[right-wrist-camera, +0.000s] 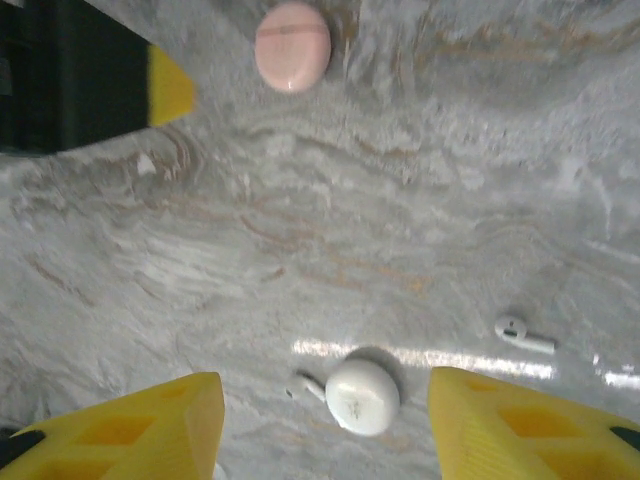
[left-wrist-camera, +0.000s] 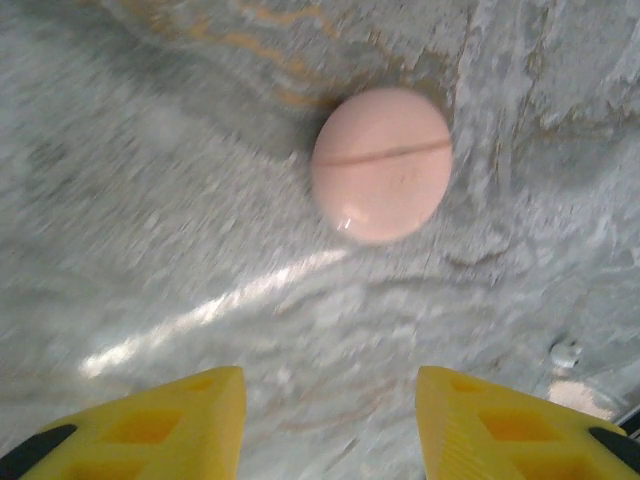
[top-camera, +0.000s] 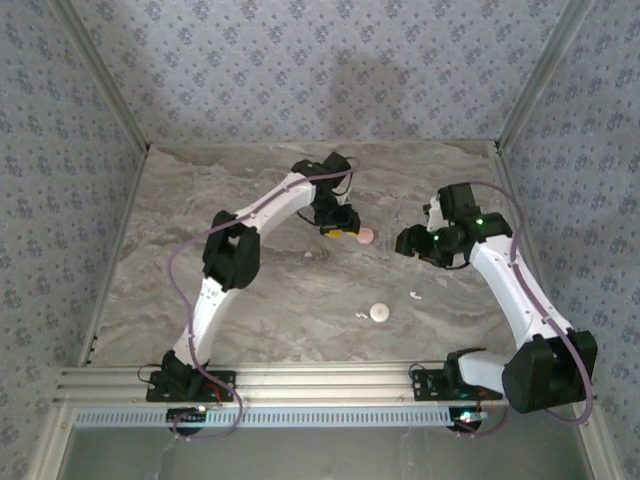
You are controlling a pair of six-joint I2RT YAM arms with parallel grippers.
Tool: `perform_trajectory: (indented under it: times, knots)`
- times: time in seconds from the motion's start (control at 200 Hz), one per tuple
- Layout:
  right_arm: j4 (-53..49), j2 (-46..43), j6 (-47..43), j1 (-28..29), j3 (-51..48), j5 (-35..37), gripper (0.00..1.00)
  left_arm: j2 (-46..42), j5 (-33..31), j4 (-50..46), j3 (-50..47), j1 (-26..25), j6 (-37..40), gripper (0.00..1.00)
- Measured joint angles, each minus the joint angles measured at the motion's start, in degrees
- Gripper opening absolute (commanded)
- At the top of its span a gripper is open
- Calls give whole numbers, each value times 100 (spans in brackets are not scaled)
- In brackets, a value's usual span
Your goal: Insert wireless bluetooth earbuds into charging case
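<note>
Veined grey marble tabletop (top-camera: 300, 290) boxed in by flowered wallpaper (top-camera: 300, 60), and we find both arms empty-handed: the left gripper (left-wrist-camera: 328, 400) hangs spread just short of the closed pink case (left-wrist-camera: 382, 163), the right gripper (right-wrist-camera: 325, 385) gapes facing the white case (right-wrist-camera: 362, 397). One earbud (right-wrist-camera: 308, 386) lies just beside that white case, a second earbud (right-wrist-camera: 524, 334) further right, and the lid's faint mark is too small for us to read.

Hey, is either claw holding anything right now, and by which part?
Nothing is held: the left claw and right claw both stand open, empty, above the table.
</note>
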Motion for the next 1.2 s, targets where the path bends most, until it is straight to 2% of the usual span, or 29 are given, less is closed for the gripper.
perform_trajectory:
  times: [0.285,0.475,0.785,0.984,1.199]
  knots:
    - [-463,809,452,1390,-142,326,62,-2367,-407,643,-2907,168,81,48]
    - [-483,1513,710,1965,-286,551,67,-2907,-487,1058,-4113,444,72,48]
    - [-660,2815,498,2441,103,1095,68,-3209,-481,1429,-4656,662,76,47]
    - [-686,3023,393,2474,144,1139,64,-3407,-461,1589,-4800,706,76,47]
    - [-702,3224,339,2474,142,1137,64,-3407,-461,1661,-4878,739,74,46]
